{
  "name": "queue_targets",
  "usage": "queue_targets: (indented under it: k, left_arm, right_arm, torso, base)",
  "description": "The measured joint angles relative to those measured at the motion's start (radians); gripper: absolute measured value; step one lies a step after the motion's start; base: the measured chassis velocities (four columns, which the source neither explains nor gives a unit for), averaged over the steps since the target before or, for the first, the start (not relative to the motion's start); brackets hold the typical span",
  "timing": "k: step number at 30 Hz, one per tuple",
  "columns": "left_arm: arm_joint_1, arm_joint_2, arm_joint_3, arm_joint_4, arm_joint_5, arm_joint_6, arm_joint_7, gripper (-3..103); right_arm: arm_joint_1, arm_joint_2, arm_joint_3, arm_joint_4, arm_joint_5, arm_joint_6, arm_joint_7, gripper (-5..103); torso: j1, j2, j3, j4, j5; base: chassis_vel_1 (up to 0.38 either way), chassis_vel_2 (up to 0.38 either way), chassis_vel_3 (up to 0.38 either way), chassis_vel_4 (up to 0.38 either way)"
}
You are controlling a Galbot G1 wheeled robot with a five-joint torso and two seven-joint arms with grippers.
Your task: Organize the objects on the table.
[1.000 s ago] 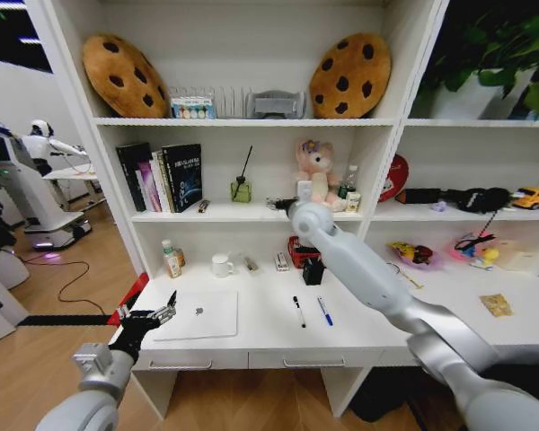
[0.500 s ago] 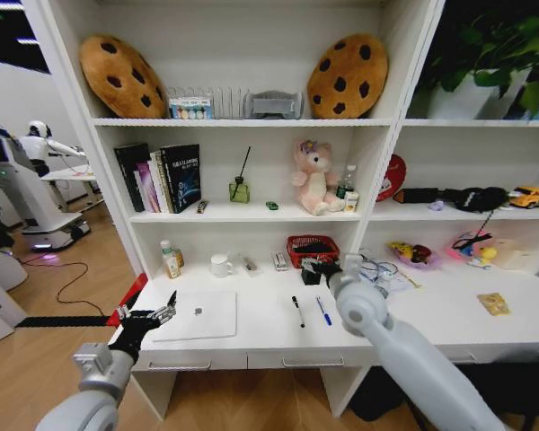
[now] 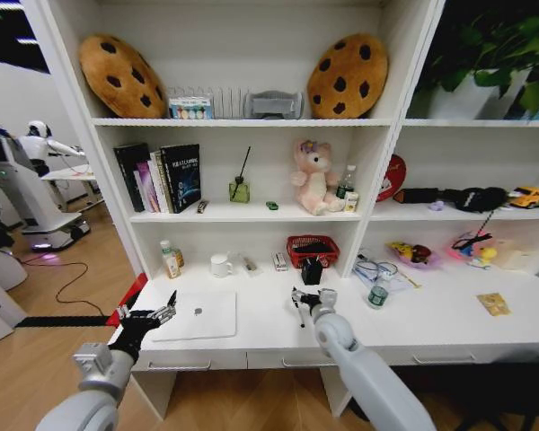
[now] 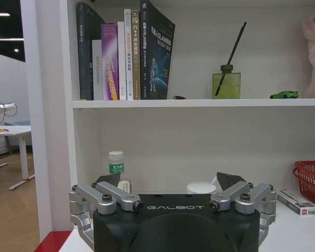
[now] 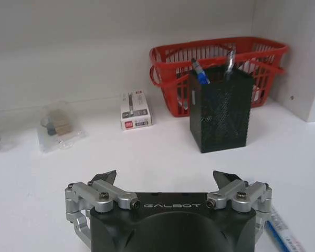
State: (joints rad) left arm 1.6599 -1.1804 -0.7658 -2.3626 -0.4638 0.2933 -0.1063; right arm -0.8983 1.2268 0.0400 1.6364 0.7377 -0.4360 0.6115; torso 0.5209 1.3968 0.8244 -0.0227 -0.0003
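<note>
Now the right gripper (image 3: 298, 297) has dropped from the shelf to the tabletop (image 3: 413, 323), jaws apart above the slim pens (image 3: 300, 316); left gripper (image 3: 151, 317), jaws apart, hovers by the flat silver laptop (image 3: 200, 313).

White table (image 3: 269, 337), silver laptop (image 3: 198, 315), black mesh pen holder (image 5: 221, 107) ahead of the right jaws, red mesh basket (image 5: 170, 73) behind it, blue pen (image 5: 281, 239) beside the right jaws, green toy car (image 4: 284, 95), brown spotted cookie cushions (image 3: 119, 75).
</note>
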Motion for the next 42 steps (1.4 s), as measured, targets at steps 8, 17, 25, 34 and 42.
queue_targets:
  k: [8,17,25,34,42]
  left_arm:
    - [0.000,0.000,0.000,0.000,0.000,0.000,0.000,100]
    - [0.000,0.000,0.000,0.000,0.000,0.000,0.000,100]
    - [0.000,0.000,0.000,0.000,0.000,0.000,0.000,100]
    - [0.000,0.000,0.000,0.000,0.000,0.000,0.000,100]
    - [0.000,0.000,0.000,0.000,0.000,0.000,0.000,100]
  right_arm:
    - [0.019,0.026,-0.020,-0.064,-0.038,-0.006,-0.008,87]
    - [0.012,0.008,-0.021,-0.062,-0.031,-0.013,-0.015,59]
    - [0.007,0.013,-0.028,-0.060,-0.030,-0.013,-0.017,38]
    - [-0.001,0.011,-0.026,-0.052,-0.017,-0.010,-0.008,30]
    - [-0.028,0.003,-0.009,-0.026,0.005,-0.009,-0.006,13]
  torso:
    - [0.000,0.000,0.000,-0.0004,0.0001]
    - [0.000,0.000,0.000,-0.0004,0.0002]
    - [0.000,0.000,0.000,-0.0003,0.0002]
    - [0.000,0.000,0.000,-0.0003,0.0002]
    - [0.000,0.000,0.000,-0.0003,0.0002]
  base:
    - [0.000,0.000,0.000,0.000]
    - [0.000,0.000,0.000,0.000]
    - [0.000,0.000,0.000,0.000]
    - [0.000,0.000,0.000,0.000]
    - [0.000,0.000,0.000,0.000]
